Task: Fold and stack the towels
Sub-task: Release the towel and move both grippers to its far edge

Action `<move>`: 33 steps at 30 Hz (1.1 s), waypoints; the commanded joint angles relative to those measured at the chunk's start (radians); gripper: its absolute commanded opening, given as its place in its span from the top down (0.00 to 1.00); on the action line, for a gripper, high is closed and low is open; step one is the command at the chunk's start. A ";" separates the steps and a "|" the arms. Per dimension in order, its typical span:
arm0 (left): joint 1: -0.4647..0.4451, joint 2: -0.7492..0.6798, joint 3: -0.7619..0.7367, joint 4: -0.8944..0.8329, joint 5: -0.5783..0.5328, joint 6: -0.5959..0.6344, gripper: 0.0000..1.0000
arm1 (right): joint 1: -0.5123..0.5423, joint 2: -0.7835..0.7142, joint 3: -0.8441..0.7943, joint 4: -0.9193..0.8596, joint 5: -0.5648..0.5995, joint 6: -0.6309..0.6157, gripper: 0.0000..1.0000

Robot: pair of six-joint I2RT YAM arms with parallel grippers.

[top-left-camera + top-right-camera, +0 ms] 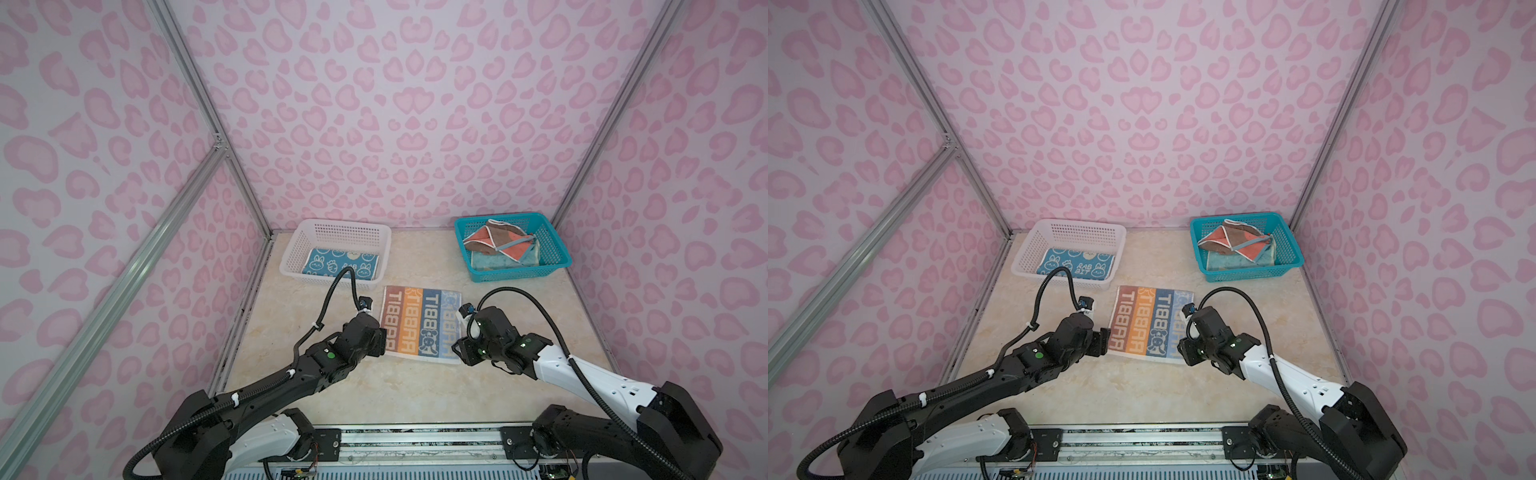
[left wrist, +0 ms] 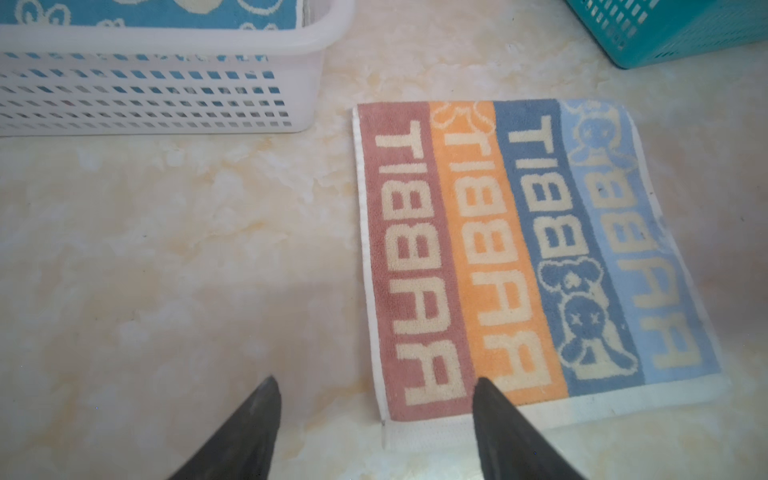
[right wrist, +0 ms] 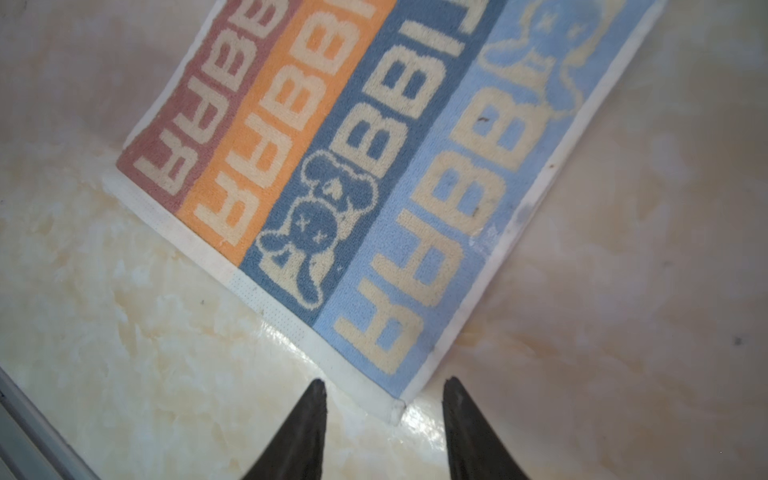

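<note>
Left gripper: wide open, empty. Right gripper: partly open, empty too. Hovering near the 2 near corners of the striped towel, flat on the surface

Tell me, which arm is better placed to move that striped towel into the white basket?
Left, probably. The left gripper, open, hovers near the striped towel at its corner on the white basket side, so the carry looks short. The right gripper, also open, hovers near the opposite near corner, farther away.
</note>
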 commanded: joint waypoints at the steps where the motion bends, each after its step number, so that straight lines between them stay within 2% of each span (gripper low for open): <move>1: 0.002 0.044 0.073 -0.019 -0.029 0.025 0.20 | -0.001 0.053 0.050 0.025 0.049 0.018 0.55; 4: 0.003 0.123 0.153 -0.020 -0.009 0.046 0.11 | -0.002 0.124 0.125 -0.002 0.142 0.023 0.54; 6: 0.005 0.187 0.213 -0.023 0.002 0.062 0.10 | -0.013 0.171 0.175 -0.018 0.227 0.038 0.55; 9: 0.011 0.296 0.305 -0.020 0.018 0.084 0.10 | -0.060 0.243 0.241 -0.024 0.276 0.048 0.55; 15: 0.034 0.503 0.477 -0.041 0.036 0.099 0.12 | -0.179 0.360 0.296 0.086 0.254 0.068 0.57; 20: 0.070 0.613 0.586 -0.073 0.051 0.071 0.13 | -0.246 0.471 0.347 0.174 0.207 0.080 0.59; 28: 0.091 0.650 0.606 -0.076 0.073 0.062 0.14 | -0.272 0.625 0.420 0.288 0.148 0.091 0.60; 33: 0.097 0.657 0.605 -0.083 0.070 0.073 0.14 | -0.274 0.701 0.453 0.298 0.144 0.117 0.63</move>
